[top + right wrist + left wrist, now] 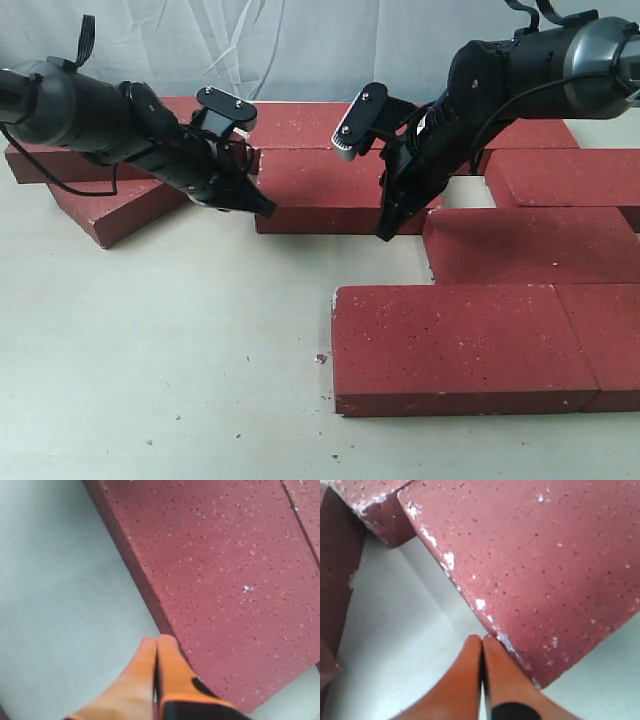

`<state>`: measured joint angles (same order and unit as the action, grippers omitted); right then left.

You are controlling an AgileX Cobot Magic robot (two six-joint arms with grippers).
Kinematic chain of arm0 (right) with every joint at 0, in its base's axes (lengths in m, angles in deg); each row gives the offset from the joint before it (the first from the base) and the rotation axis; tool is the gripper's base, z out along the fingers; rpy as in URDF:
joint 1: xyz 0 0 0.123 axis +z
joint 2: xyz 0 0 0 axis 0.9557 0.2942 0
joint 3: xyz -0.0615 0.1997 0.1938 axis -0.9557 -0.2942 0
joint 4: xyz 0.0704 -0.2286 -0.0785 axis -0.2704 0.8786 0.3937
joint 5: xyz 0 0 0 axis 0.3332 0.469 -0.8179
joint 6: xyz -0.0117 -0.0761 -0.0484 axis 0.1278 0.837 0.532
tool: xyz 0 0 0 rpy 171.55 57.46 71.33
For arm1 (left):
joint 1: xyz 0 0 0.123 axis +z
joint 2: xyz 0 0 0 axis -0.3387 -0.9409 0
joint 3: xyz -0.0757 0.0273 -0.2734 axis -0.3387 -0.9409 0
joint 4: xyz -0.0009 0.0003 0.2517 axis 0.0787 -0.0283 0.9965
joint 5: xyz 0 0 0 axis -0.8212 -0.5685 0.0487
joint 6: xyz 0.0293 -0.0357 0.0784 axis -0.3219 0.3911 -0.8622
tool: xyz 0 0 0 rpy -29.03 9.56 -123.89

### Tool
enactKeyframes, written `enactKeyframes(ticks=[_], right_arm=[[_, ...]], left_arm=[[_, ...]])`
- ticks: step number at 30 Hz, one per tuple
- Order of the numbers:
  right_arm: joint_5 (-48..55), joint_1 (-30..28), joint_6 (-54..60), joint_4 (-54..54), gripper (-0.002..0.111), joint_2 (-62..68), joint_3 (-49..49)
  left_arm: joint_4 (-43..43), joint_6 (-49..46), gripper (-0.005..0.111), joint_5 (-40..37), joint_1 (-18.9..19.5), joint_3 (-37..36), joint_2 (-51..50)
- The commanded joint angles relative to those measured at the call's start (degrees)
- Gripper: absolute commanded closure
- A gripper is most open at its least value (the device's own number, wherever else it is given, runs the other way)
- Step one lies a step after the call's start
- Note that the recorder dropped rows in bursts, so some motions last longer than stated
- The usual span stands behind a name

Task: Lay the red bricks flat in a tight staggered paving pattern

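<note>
Left pincer (481, 640) and right pincer (157, 641) angled downward, orange fingers (462, 680) seemingly pressed together.

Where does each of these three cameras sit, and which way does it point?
Exterior view: apart from the robot, raised, facing a pale table of dark red rectangular paving bricks; both black arms show, left gripper and right gripper near front corners of the middle brick.
Left wrist view: on the left arm, looking past the shut left gripper at a brick corner.
Right wrist view: on the right arm, looking past the shut right gripper along a brick edge.
Shared: both wrist views seemingly show that middle brick.
</note>
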<state>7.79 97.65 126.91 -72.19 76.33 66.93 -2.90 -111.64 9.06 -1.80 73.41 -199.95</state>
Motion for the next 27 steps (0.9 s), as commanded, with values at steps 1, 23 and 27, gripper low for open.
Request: enactKeyframes(ticks=[1, 23, 27], right_arm=[[-0.21, -0.31, -0.32, -0.24, 0.109, -0.57, 0.16], [-1.62, -0.31, -0.32, -0.34, 0.109, -0.57, 0.16], [-1.61, -0.31, -0.32, -0.23, 0.109, -0.57, 0.16]], left_arm=[[-5.21, -4.11, 0.107, 0.21, -0.26, 0.61, -1.18], [-11.2, -11.3, 0.107, -1.32, -6.48, 6.05, -7.63], [-11.79, -11.3, 0.107, -0.56, -6.6, 6.05, -7.99]])
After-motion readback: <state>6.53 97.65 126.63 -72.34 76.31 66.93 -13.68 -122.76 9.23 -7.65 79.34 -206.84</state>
